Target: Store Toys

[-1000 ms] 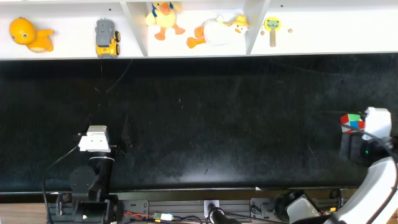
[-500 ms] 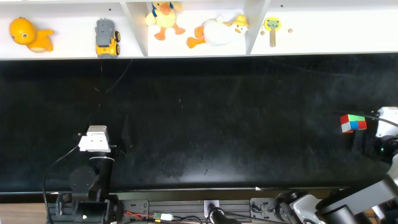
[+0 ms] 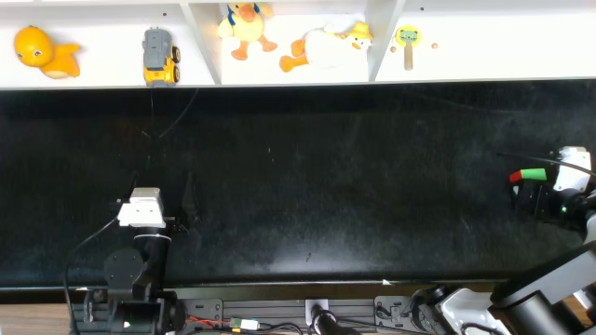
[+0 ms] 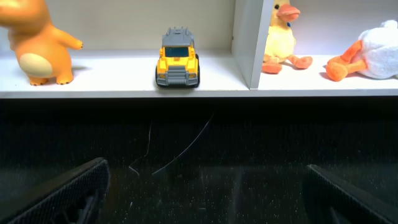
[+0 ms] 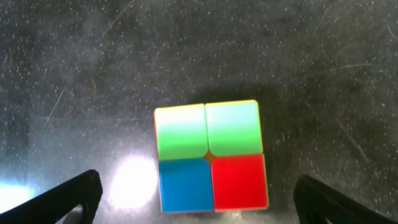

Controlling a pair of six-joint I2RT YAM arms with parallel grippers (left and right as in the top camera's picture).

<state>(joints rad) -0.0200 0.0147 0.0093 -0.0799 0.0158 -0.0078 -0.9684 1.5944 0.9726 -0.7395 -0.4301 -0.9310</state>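
Probably a robotics lab, black worktop (image 3: 354, 177), white cubby shelf (image 3: 203, 42) of toys (image 3: 160, 56), exposed cabling (image 3: 244, 323)

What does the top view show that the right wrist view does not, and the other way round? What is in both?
Top view, not the right wrist view: the white shelf with an orange figure, a yellow truck and two plush ducks, and the left arm.
Right wrist view, not the top view: the cube face as four squares, two green, one blue, one red; the right gripper open, its fingers apart from it on either side.
Both: the cube on the black table.
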